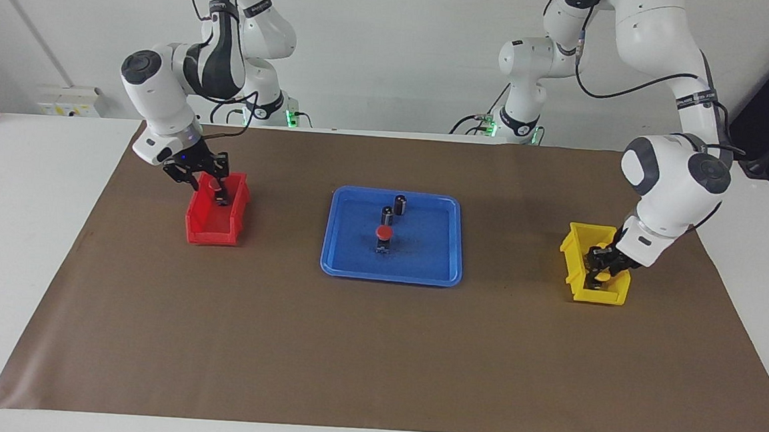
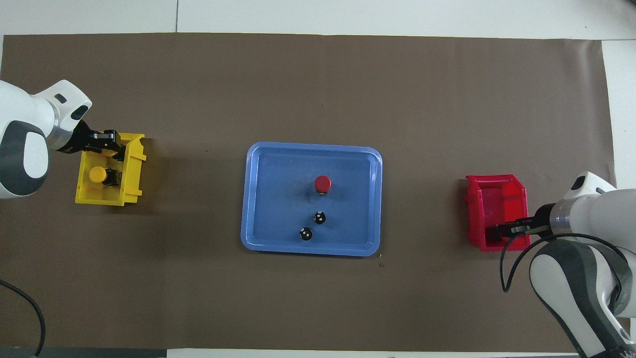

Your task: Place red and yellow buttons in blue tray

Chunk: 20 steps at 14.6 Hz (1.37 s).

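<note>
Overhead view: right gripper [image 1: 216, 186] is down in the red bin [image 1: 217, 222], fingers around a red-capped button [image 1: 211, 183]; in the blue tray [image 2: 258, 199], the two dark cylinders [image 2: 313, 224] lie nearer the robots than the red button [image 2: 323, 184]. Farther out, a yellow button [image 2: 99, 174] sits in the yellow bin [image 2: 130, 171]. Left gripper [image 2: 107, 144] is in that bin, over a second yellow cap, grip cannot tell.

The blue tray [image 1: 348, 257] lies flat mid-table. One red-capped button [image 1: 383, 234] stands upright in its middle. A yellow-capped button [image 2: 98, 174] sits toward the left arm's end; a red cap [image 1: 213, 184] shows toward the right arm's end.
</note>
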Each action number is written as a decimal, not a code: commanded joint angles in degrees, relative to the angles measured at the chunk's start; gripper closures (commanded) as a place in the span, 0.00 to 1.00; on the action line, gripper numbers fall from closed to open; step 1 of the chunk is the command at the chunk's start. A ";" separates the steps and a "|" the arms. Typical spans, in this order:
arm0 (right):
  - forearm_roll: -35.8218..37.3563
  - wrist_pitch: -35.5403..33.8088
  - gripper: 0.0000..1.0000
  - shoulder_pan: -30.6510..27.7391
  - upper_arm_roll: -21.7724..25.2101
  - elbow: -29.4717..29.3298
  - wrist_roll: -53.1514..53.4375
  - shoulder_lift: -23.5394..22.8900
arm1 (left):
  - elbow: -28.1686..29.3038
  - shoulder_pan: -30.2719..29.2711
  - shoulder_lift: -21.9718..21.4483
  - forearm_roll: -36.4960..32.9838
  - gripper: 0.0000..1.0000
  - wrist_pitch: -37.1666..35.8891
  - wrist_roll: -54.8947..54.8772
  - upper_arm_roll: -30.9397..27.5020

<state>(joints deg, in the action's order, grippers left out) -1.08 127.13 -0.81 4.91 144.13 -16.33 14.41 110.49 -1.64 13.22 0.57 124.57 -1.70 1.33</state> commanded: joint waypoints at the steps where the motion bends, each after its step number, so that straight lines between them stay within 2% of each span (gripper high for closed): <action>1: -0.06 1.36 0.39 0.10 -0.07 1.85 -0.02 0.71 | 1.57 -0.29 -1.09 0.31 0.81 1.47 -0.76 -0.01; 3: -0.06 1.36 0.39 0.10 -0.07 1.85 -0.20 0.62 | 0.35 -0.29 -0.82 0.31 0.98 0.69 -0.76 -0.01; 6: -0.06 1.36 0.40 0.19 -0.07 1.94 -0.64 0.62 | -2.99 -0.20 -0.56 0.75 0.99 -1.59 -0.76 0.16; 10: -0.06 1.98 0.42 0.10 -0.07 2.73 -1.60 0.53 | -18.78 0.76 -0.30 0.92 0.99 -18.97 -0.15 0.25; 12: -0.06 2.15 0.43 0.10 -0.07 2.73 -1.69 0.53 | -24.33 3.21 1.45 5.73 0.99 -22.95 4.31 0.25; 13: -0.06 2.15 0.44 0.19 -0.07 2.99 -1.69 0.62 | -25.06 5.40 1.72 7.50 0.99 -22.44 8.60 0.25; 16: -0.06 2.24 0.44 -0.34 -0.07 3.52 -2.30 0.71 | -24.71 17.69 1.64 7.43 0.99 -17.61 23.54 0.16; 18: -0.06 2.24 0.45 -0.16 -0.07 3.61 -2.31 0.79 | -22.35 24.45 1.46 7.60 0.99 -14.29 27.53 0.34; 20: -0.06 1.98 0.46 -0.42 -0.07 3.61 -2.57 0.88 | -19.62 28.61 1.72 7.52 0.99 -9.97 31.92 0.34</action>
<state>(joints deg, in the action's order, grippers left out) -1.08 128.09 -0.42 4.95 146.61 -17.11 14.41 88.33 24.34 14.96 7.85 111.02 27.68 2.72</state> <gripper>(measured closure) 0.449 0.577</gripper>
